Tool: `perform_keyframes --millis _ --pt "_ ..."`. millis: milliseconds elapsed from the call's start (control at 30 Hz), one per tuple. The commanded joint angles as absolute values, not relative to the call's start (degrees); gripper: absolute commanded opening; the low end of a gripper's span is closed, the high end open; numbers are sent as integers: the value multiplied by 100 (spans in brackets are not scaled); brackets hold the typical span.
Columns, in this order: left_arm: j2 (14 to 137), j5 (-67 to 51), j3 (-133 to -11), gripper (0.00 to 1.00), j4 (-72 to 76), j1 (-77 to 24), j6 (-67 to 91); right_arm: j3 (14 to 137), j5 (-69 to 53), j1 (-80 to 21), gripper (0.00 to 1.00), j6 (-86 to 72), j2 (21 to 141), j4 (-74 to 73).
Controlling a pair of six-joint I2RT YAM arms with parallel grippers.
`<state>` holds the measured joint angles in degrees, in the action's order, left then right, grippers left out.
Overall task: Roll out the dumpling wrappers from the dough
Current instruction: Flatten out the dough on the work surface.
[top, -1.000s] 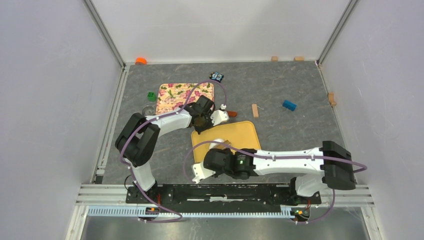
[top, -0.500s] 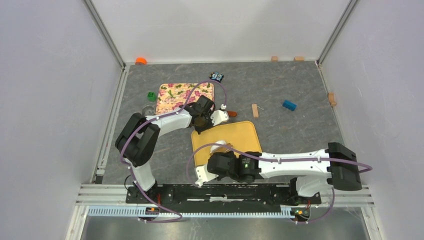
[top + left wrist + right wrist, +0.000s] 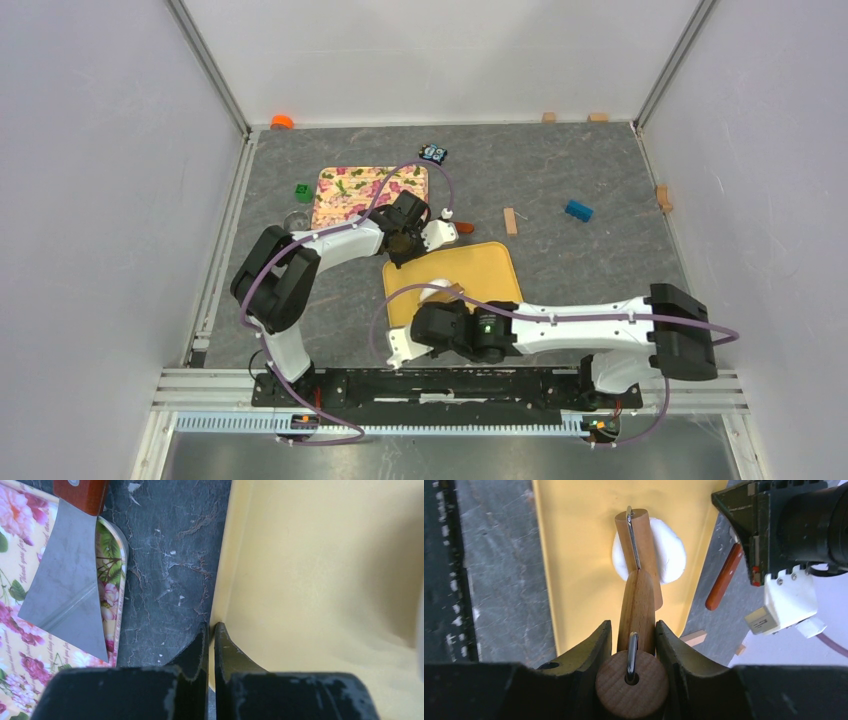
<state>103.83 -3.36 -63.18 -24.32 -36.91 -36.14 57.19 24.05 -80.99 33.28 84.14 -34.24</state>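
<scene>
Grey marbled mat (image 3: 590,260) inside white walls. A yellow board (image 3: 495,265) sits near-centre, with a floral board (image 3: 350,195) beyond it to the left.

Tool: the right gripper (image 3: 631,627) is clamped on the tapered handle of a wooden rolling pin (image 3: 639,550), one finger on each side. The pin is pale bare wood with a smooth cylinder head and a steel wire yoke.

Task thing: the dumpling wrapper (image 3: 671,555) is a flat, matte white, roundish patch on the yellow board. It lies straight ahead of the right wrist, under the pin head.

Key relation: the head's long axis seems to run away from the wrist, roughly in line with the handle, but foreshortening makes that hard to confirm. The head covers the patch off-centre. In the wrist view, more white shows to its right than to its left. My read is that the next stroke should travel across that axis, toward the wider side. The right arm is the one on the dough.

The left gripper (image 3: 210,640) has its jaws closed on the yellow board's edge. Its tips are right at the yellow board's edge where it meets the mat, likely steadying the board.

A scraper (image 3: 65,590) with a steel blade and a red-brown handle lies partly on the floral board, clear of the work.

The dough looks soft and could stick to the wood. The board is smooth and matte.
</scene>
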Motion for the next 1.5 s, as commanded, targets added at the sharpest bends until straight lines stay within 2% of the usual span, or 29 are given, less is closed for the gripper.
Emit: perform_keyframes --millis 0,333,500,533,567,700,1000,1333,1467 --pt "11083 -233 -5977 2 -2470 -3683 -3775 5199 1590 -8184 0 2655 8227 -4730" --pt "11094 -227 -5994 2 -2479 -3683 -3762 5636 1353 -7792 0 3560 9097 -4101" --pt "11096 -230 -5985 2 -2479 -3684 -3766 5458 1389 -8081 0 3039 8749 -4583" --pt "10402 -235 -5985 2 -2479 -3683 -3767 5392 1376 -8123 0 2899 8629 -4696" --pt "11088 -235 -5985 2 -2479 -3685 -3770 5352 1389 -8152 0 2781 8518 -4761" --pt "11087 -237 -5981 2 -2479 -3688 -3772 5155 1507 -8127 0 2807 8254 -4652" --pt "11098 -229 -5985 2 -2479 -3691 -3775 5760 1272 -7822 0 3612 9260 -4245" --pt "11118 -220 -6011 2 -2496 -3693 -3771 5175 1392 -8122 0 2657 8236 -4800" --pt "11120 -219 -6003 2 -2496 -3691 -3771 5250 1380 -7981 0 3099 8505 -4322"
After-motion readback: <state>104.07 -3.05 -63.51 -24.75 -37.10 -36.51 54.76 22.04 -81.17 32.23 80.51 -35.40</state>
